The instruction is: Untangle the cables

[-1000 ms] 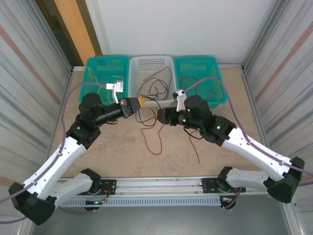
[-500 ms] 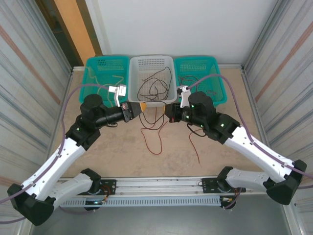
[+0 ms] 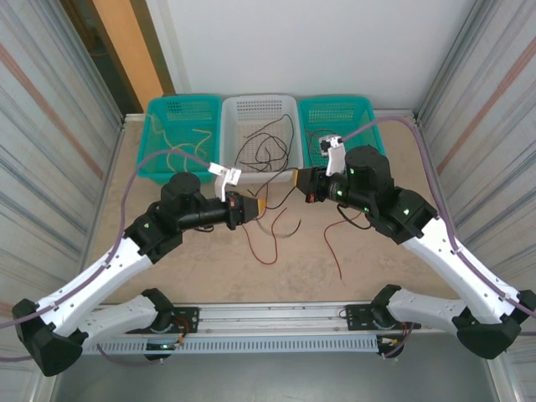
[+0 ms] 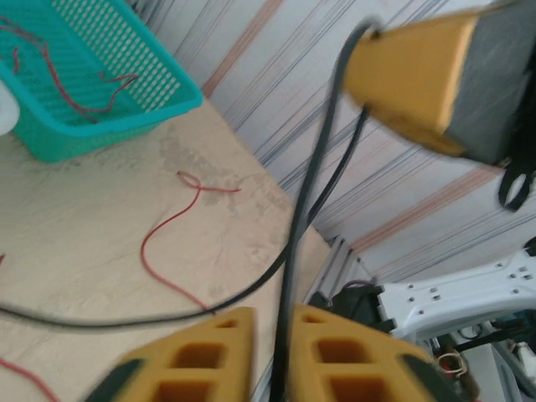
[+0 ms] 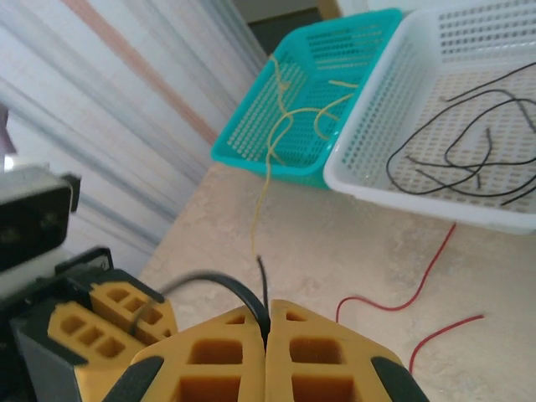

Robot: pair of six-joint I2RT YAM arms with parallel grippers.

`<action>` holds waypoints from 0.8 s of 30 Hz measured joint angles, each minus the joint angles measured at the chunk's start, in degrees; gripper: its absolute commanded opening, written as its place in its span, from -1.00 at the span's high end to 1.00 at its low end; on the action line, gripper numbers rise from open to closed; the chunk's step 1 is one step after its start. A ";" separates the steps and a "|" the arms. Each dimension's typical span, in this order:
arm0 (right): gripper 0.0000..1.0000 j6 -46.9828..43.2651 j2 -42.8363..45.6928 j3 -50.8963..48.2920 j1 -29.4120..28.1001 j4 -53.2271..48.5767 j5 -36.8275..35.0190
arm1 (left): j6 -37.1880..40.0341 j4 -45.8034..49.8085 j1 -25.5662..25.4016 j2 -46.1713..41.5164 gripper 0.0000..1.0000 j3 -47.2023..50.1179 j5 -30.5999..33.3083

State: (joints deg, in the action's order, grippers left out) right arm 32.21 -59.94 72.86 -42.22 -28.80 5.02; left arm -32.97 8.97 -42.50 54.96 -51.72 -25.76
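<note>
- Nothing readable anywhere, no words, brands or numbers.
- White tab on the left wrist [image 3: 224, 174] and white tab on the right wrist [image 3: 333, 149]: too small to tell any print.
- White basket [image 3: 230, 113]: looks plain.

Bright even light, blurred wrist foregrounds

Left claw [image 3: 259, 207], right claw [image 3: 298, 177] — close together, cables [image 3: 249, 234] strewn on table [image 3: 293, 283] below.
</note>
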 measured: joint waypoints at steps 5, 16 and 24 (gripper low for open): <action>1.00 -0.13 1.31 1.22 1.38 0.20 -1.88 | 0.26 4.17 0.00 0.17 0.43 2.12 1.66; 1.00 -0.13 2.27 1.29 1.38 0.42 -2.12 | 0.96 4.59 0.00 -0.48 0.15 2.80 3.37; 1.00 0.33 2.25 0.96 1.38 1.60 -1.44 | -0.07 1.03 0.00 -4.07 -0.41 2.86 5.53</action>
State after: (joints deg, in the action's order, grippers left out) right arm 32.53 -57.69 73.82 -40.84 -27.20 3.57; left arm -33.04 10.00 -42.50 50.89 -48.86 -20.23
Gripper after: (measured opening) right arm 0.046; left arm 0.704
